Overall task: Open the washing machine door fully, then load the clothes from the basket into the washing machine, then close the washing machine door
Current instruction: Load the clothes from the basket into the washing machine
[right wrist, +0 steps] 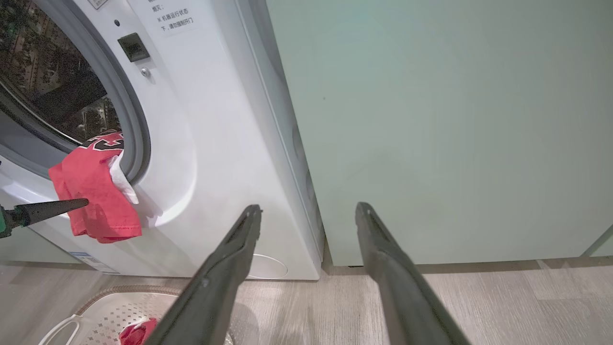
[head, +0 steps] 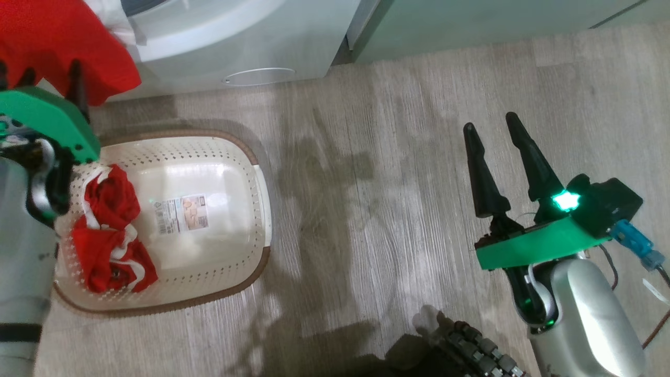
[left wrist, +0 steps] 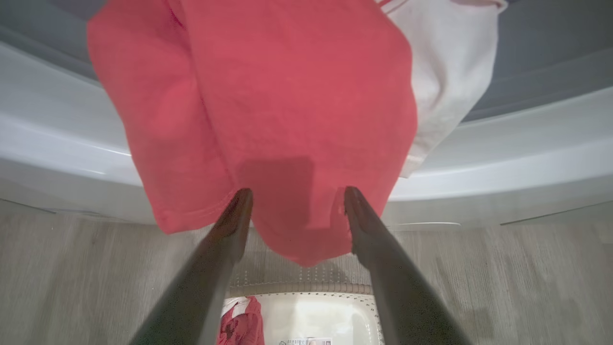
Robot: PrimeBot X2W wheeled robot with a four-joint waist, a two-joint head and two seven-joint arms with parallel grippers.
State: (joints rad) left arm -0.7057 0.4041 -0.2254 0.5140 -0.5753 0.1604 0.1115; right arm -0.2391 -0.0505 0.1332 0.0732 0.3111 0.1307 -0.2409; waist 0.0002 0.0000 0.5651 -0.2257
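The white washing machine (right wrist: 210,143) stands with its mouth uncovered; its door is out of view. One red and white garment (right wrist: 93,191) hangs over the grey gasket lip, half inside the drum. My left gripper (left wrist: 297,194) is open, with the garment's lower edge (left wrist: 287,143) drooping between its fingertips. In the head view this gripper (head: 42,73) is at the upper left, against the red cloth (head: 52,42). The basket (head: 251,157) sits on the floor below, with more red clothes (head: 112,230) bunched at its left end. My right gripper (head: 492,131) hovers open and empty over the floor to the right.
A pale green cabinet (right wrist: 431,120) stands close against the washer's right side. A round flap (head: 259,77) sits low on the washer front. Wood-look floor (head: 366,209) stretches between the basket and my right arm. A dark part of my base (head: 471,345) is at the bottom.
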